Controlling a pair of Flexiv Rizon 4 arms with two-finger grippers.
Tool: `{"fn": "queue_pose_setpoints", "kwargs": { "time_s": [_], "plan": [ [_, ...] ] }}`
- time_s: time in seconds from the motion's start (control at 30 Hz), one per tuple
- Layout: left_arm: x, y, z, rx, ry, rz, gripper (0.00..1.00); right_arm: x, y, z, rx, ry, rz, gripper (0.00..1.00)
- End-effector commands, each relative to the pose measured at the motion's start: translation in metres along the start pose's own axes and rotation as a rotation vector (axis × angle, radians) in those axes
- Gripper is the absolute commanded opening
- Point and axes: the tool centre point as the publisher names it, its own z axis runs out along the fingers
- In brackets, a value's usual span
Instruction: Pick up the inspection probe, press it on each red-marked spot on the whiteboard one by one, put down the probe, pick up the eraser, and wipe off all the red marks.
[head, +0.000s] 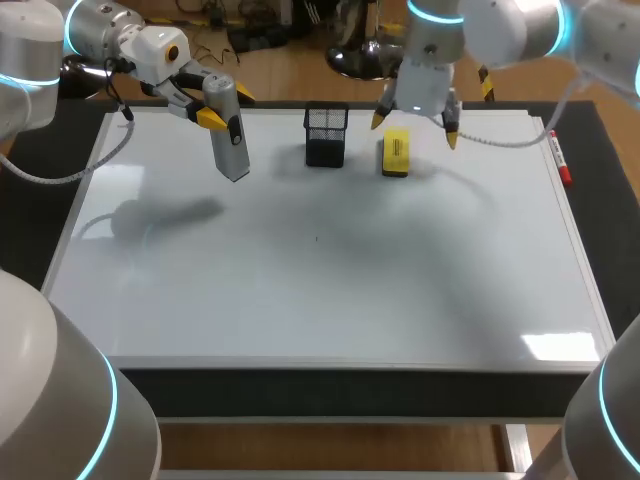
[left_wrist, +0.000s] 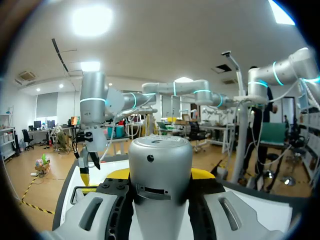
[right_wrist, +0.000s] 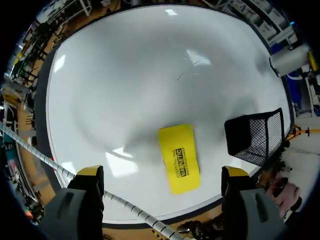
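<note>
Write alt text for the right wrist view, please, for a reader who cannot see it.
The right gripper, open, hangs over the yellow eraser lying flat on the whiteboard. A black mesh holder stands beside the eraser.

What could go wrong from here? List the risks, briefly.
1. The probe hangs tilted in the left gripper above the whiteboard; it may slip or land off-square.
2. The right gripper, jaws open, hovers over the eraser close to the mesh holder; descending, one finger might clip it.

print | yellow eraser (right_wrist: 179, 159) | black lettering lengthwise on its top, probably two lines, hardly legible
</note>
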Motion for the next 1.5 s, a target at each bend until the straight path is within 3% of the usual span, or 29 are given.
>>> {"fn": "queue_pose_setpoints", "kwargs": {
  "time_s": [0.03, 0.23, 0.63, 0.83, 1.5],
  "plan": [
    [-0.002, 0.0, -0.002, 0.002, 0.006, 0.0, 0.0, 0.028, 0.008, -0.025, 0.018, -0.109, 0.115, 1.0],
    [-0.002, 0.0, -0.002, 0.002, 0.006, 0.0, 0.0, 0.057, 0.007, -0.048, -0.024, -0.246, 0.36, 1.0],
    [-0.002, 0.0, -0.002, 0.002, 0.006, 0.0, 0.0, 0.081, 0.015, -0.096, -0.085, -0.407, 0.587, 1.0],
    [-0.002, 0.0, -0.002, 0.002, 0.006, 0.0, 0.0, 0.084, 0.02, -0.113, -0.071, -0.484, 0.57, 1.0],
    [-0.002, 0.0, -0.002, 0.002, 0.006, 0.0, 0.0, 0.084, 0.02, -0.113, -0.071, -0.484, 0.57, 1.0]
  ]
}}
